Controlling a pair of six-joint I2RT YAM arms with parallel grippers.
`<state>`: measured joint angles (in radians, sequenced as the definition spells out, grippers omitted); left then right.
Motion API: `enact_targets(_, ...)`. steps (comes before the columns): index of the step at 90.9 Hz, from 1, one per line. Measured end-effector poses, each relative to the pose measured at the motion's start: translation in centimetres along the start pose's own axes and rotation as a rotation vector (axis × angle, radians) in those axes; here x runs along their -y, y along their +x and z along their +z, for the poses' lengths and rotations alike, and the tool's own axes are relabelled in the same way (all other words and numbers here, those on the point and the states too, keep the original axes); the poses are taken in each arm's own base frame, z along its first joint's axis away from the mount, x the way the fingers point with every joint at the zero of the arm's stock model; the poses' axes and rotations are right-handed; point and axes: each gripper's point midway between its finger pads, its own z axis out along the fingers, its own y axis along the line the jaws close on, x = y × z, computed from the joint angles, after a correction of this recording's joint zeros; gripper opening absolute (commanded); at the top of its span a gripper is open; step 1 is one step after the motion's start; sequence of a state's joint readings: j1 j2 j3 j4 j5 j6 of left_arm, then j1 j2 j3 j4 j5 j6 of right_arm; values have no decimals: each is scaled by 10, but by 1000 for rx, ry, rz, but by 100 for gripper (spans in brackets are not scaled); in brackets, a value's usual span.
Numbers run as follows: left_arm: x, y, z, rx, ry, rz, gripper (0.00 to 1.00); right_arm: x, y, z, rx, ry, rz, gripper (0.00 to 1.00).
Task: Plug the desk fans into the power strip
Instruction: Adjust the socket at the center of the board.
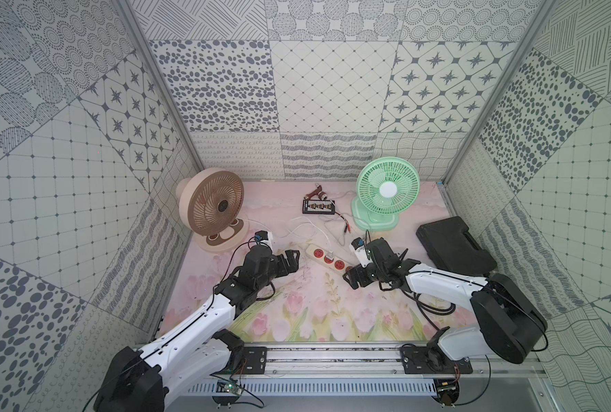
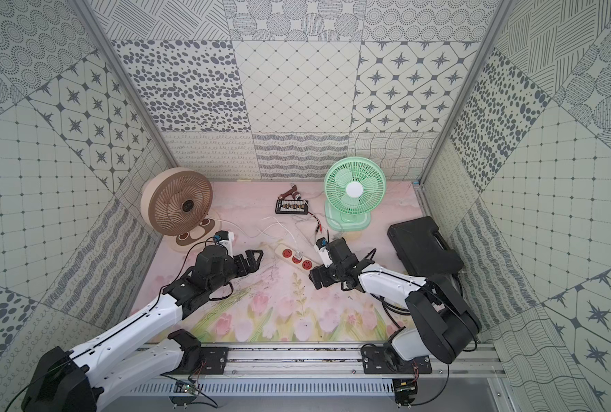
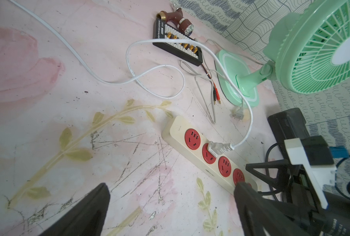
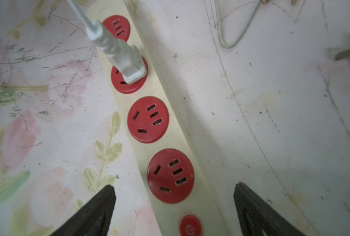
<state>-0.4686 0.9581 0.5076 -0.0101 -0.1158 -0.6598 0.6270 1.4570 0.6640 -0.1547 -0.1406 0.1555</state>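
On the tabletop (image 1: 296, 306) the power strip (image 1: 318, 254) lies in the middle, with a plug (image 1: 331, 256) in the second socket from its left end. Behind it stand the left fan (image 1: 213, 208) and the right fan (image 1: 386, 192), a small board (image 1: 318, 207) between them. A case (image 1: 453, 246) lies at the right edge.

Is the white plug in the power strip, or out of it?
In. The white plug stands seated in a red socket of the power strip; no prongs show.

Left gripper (image 1: 292, 263) being held wide open toward three o'clock, right gripper (image 1: 349, 281) being held spread toward nine o'clock
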Motion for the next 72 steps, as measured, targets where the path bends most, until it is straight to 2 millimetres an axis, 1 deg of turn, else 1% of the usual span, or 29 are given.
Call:
enact_targets(11,0,0,0,-1,0,0,100,-1,8,3,-34,-8,37,86)
enact_targets(16,0,0,0,-1,0,0,99,-4,10,3,-45,-14,52,83)
enact_targets(21,0,0,0,-1,0,0,100,-9,13,4,-56,-23,67,79)
enact_targets(39,0,0,0,-1,1,0,100,-43,27,6,-105,-76,66,69)
enact_targets(47,1,1,0,-3,4,0,99,-56,31,11,-128,-82,64,67)
enact_targets(56,1,0,-1,-1,7,0,99,-68,27,18,-134,-81,59,67)
enact_targets(67,2,-1,-2,4,12,0,100,-83,17,28,-119,-80,55,67)
enact_targets(72,2,-2,-2,6,12,0,99,-89,12,32,-111,-82,51,65)
